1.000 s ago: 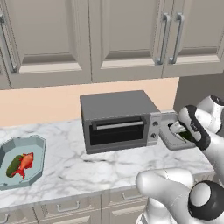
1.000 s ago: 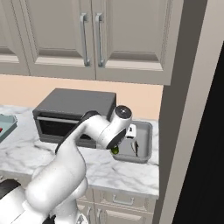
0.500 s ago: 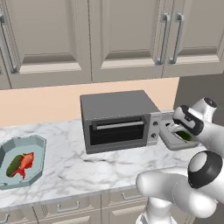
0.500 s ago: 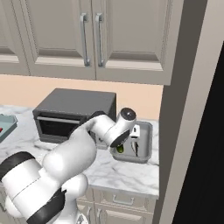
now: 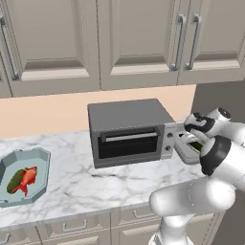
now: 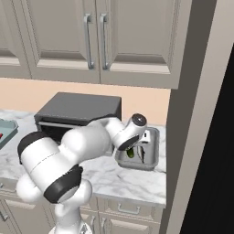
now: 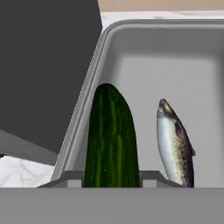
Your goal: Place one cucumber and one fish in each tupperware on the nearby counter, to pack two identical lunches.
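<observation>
A: What is hard to make out up close?

B: In the hand view, the dark-green striped cucumber [image 7: 111, 138] is cut off at its lower end, where the end effector [image 7: 111, 178] is clamped narrowly on it. The finger tips [image 7: 72, 178] barely show.

A: Where does it sit?

B: Over the inside, oven-side part of the grey rectangular tupperware tray [image 7: 175, 48], beside the pale silvery fish [image 7: 175, 144] lying inside. From the base views the white arm covers much of that tray [image 6: 153, 160].

A: What stands around it?

B: The dark grey toaster oven [image 5: 127, 131] sits just beside the tray on the marbled worktop [image 5: 76, 184]. Far off is the pale blue octagonal tupperware [image 5: 40, 160] holding a red-orange fish [image 5: 27, 177] and a second cucumber [image 5: 14, 180].
</observation>
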{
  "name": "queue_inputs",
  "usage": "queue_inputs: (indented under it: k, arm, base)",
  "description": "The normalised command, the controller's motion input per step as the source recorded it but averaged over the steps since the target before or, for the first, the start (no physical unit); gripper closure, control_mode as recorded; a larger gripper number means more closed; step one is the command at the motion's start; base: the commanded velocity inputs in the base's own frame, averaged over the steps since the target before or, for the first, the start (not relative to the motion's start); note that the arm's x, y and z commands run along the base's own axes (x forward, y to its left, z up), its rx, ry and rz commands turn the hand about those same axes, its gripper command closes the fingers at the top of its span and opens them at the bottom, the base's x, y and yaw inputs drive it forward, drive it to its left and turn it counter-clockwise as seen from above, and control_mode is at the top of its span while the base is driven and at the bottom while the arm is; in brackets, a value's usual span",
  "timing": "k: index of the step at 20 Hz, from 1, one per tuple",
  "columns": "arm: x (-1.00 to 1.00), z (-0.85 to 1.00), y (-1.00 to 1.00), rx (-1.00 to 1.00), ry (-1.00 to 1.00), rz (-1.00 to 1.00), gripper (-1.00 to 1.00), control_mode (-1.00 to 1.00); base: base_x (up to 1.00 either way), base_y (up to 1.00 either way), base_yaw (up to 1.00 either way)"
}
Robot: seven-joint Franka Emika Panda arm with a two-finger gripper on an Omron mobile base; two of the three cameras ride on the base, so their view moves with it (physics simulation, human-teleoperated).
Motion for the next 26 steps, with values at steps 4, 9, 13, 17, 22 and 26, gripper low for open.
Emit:
queue_inputs:
  k: [4,9,13,17,22,26]
  arm:
    - [0.39,-0.19,-0.14,0.01,0.00,0.02,-1.00,-1.00]
    - [0.28,-0.03,-0.14,0.02,0.00,0.03,-1.00,-1.00]
    - [0.07,0.06,-0.35,0.00,0.00,0.01,-1.00,-1.00]
    - [-0.45,0.65,0.04,-0.02,-0.01,0.00,-1.00,-1.00]
    - [-0.94,0.43,0.92,-0.23,-0.08,0.01,-1.00,-1.00]
    - [-1.00,0.02,1.00,-0.29,-0.15,0.01,-1.00,-1.00]
  base:
    - [0.00,0.00,0.00]
    - [0.00,0.00,0.00]
    - [0.00,0.00,0.00]
    - [0.00,0.00,0.00]
    - [0.00,0.00,0.00]
    - [0.00,0.00,0.00]
